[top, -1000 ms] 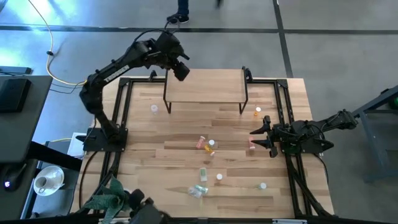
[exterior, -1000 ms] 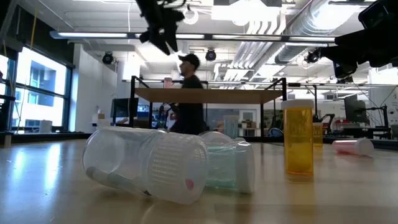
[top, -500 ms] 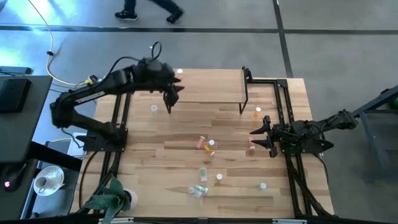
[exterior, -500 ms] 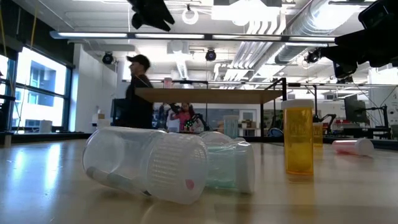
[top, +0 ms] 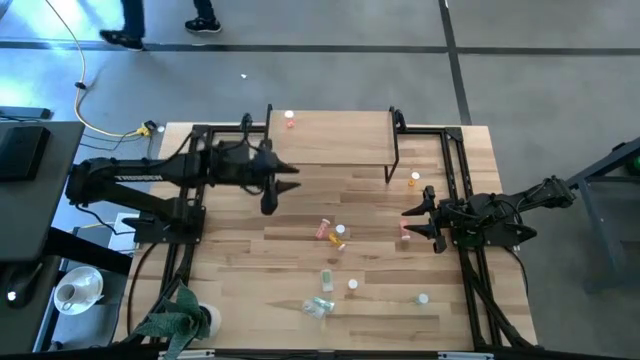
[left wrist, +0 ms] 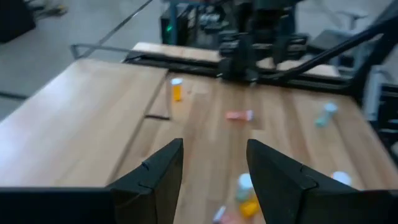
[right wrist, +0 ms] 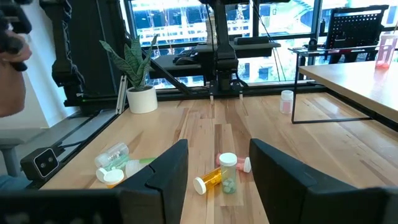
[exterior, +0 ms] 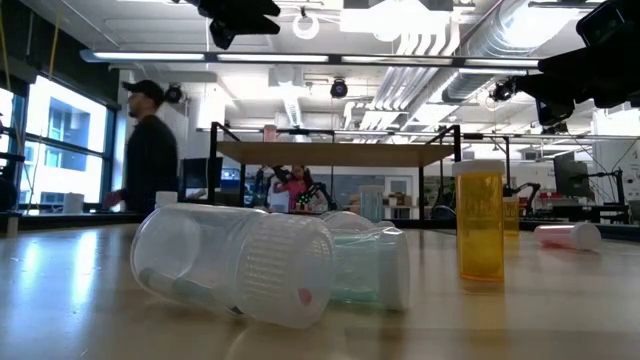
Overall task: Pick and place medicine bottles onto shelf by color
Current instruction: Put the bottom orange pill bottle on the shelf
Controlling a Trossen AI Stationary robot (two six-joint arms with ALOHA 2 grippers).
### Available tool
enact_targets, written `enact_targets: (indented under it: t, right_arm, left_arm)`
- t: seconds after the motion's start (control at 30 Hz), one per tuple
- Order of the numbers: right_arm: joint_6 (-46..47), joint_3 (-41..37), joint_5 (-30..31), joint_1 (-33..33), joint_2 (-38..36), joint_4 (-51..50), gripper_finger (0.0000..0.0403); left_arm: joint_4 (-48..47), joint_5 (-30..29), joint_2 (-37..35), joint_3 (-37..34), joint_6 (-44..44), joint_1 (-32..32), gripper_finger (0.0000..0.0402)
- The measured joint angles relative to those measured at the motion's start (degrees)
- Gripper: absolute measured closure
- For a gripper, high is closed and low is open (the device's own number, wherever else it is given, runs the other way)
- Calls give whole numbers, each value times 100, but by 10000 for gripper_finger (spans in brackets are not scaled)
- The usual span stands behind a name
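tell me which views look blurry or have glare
Left wrist view: soft throughout, the orange bottle smeared. Low view: the clear bottle up close looms huge, ceiling lights glare. Right wrist view: bright windows behind the potted plant. High view: even light.

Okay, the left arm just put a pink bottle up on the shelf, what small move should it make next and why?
Probably carry the open, empty left claw forward and down toward the cluster of bottles mid-table. One pink bottle stands on the shelf, while the rest lie on the table. The right claw waits at the right side.
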Motion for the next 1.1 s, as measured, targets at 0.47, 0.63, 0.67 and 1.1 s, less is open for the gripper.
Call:
enact_targets:
  t: [0.47,0.63,0.67,1.1]
  right_arm:
    - [455,-5,-47,0,0,83,240]
    - [227,-9,-93,0,0,948,240]
    - [149,-9,-149,0,0,1141,240]
    - [-161,407,-149,0,257,2015,191]
  left_arm:
    - [2076,-24,-9,-1378,-109,-1149,236]
    - [2543,-48,-7,-1800,-260,-1370,236]
    - [2565,-54,-6,-1855,-293,-1395,236]
    - [2687,-56,-3,-1868,-408,-1399,238]
